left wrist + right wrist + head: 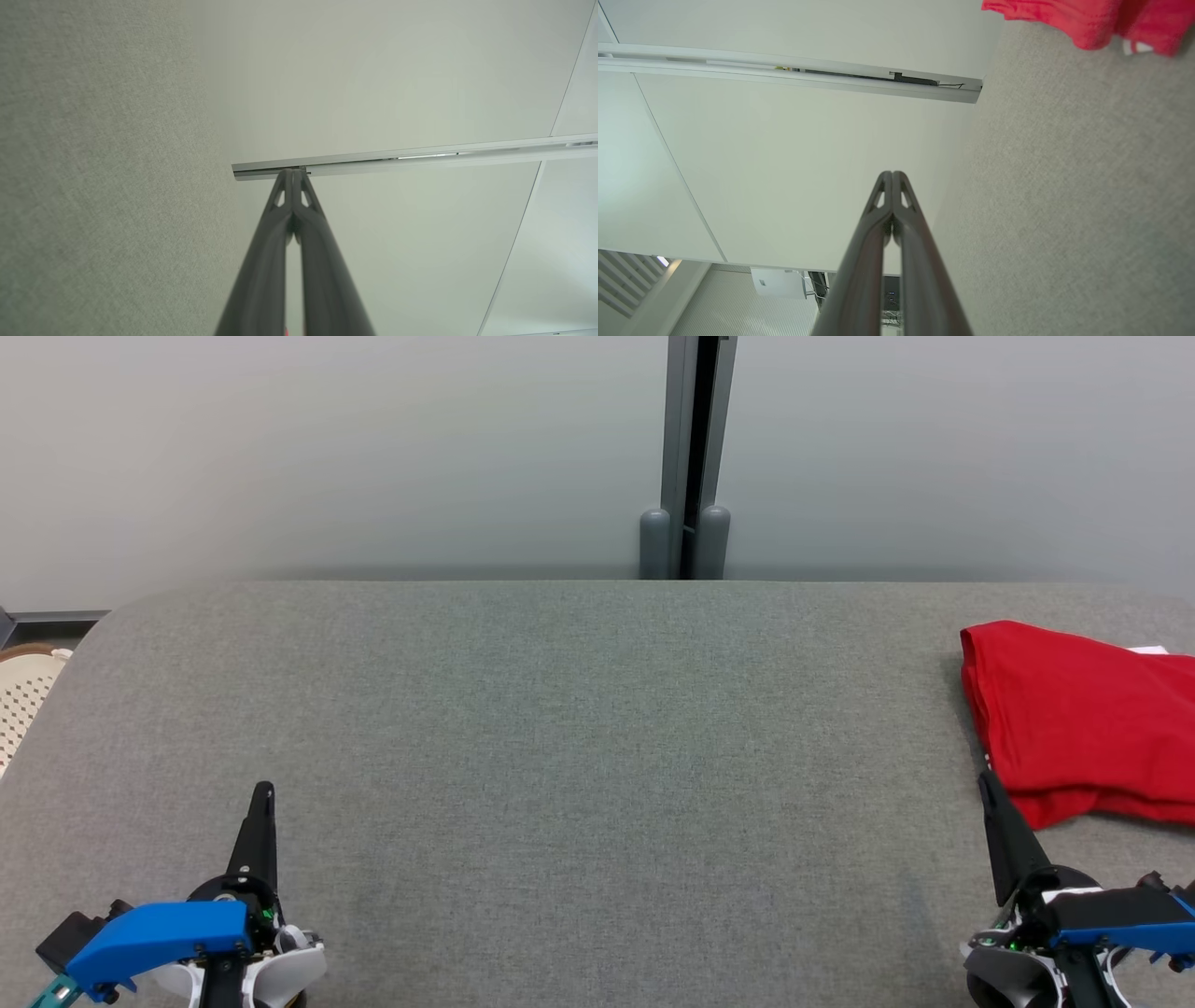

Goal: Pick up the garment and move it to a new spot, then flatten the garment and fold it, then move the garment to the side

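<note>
A red garment (1083, 719) lies folded at the right side of the grey table (560, 737), running off the head view's right edge. The right wrist view catches its edge (1087, 18) in the top right corner. My right gripper (988, 782) hovers at the lower right, just in front of the garment's near left corner, fingers pressed together and holding nothing. At the lower left my left gripper (265, 791) is shut too, far from the garment. Both wrist views show the fingertips (293, 172) (892, 174) touching.
A pale wall with a dark vertical post (695, 457) stands behind the table's far edge. A cream perforated basket (23, 695) sits beyond the table's left edge. A small white tag (1146, 650) peeks out behind the garment.
</note>
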Motion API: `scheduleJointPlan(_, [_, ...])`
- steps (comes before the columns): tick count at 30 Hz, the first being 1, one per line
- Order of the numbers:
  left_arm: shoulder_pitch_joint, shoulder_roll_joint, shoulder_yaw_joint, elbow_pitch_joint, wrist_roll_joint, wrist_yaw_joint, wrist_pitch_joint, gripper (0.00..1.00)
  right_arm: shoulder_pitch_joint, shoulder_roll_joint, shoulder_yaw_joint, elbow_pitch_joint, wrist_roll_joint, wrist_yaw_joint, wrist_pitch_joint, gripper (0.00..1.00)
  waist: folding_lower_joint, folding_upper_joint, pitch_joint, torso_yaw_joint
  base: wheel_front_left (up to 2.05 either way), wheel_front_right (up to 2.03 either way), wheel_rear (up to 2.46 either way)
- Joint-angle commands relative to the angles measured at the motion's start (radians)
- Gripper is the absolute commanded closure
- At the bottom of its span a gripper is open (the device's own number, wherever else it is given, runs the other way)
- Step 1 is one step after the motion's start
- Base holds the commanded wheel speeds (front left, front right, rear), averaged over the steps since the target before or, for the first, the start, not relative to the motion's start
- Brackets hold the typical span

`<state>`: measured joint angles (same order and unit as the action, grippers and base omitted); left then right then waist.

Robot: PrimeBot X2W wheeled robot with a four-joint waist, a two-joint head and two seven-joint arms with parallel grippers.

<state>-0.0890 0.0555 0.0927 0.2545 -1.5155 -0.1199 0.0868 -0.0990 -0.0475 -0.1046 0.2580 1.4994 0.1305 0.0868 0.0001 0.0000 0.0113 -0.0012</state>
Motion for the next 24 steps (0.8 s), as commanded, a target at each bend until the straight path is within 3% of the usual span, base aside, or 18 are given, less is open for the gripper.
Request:
scheduleJointPlan(1, [-0.019,-0.002,0.010,-0.007,-0.017,-0.009,0.007,1.00,-0.013,-0.005,-0.004,-0.008,0.022,0.000,0.007,1.00,-0.0001,0.0000,-0.001,0.000,0.00,0.00,0.00])
scheduleJointPlan(15, [-0.027,-0.007,0.024,-0.012,-0.099,-0.015,0.031,1.00,-0.016,-0.005,-0.012,-0.016,0.116,0.000,0.030,1.00,-0.0001,0.0000,-0.008,0.001,0.00,0.00,0.00])
scheduleJointPlan(24, [-0.025,-0.007,0.025,-0.011,-0.098,-0.013,0.031,1.00,-0.016,-0.005,-0.012,-0.016,0.115,0.000,0.031,1.00,-0.0001,0.0000,-0.008,0.001,0.00,0.00,0.00])
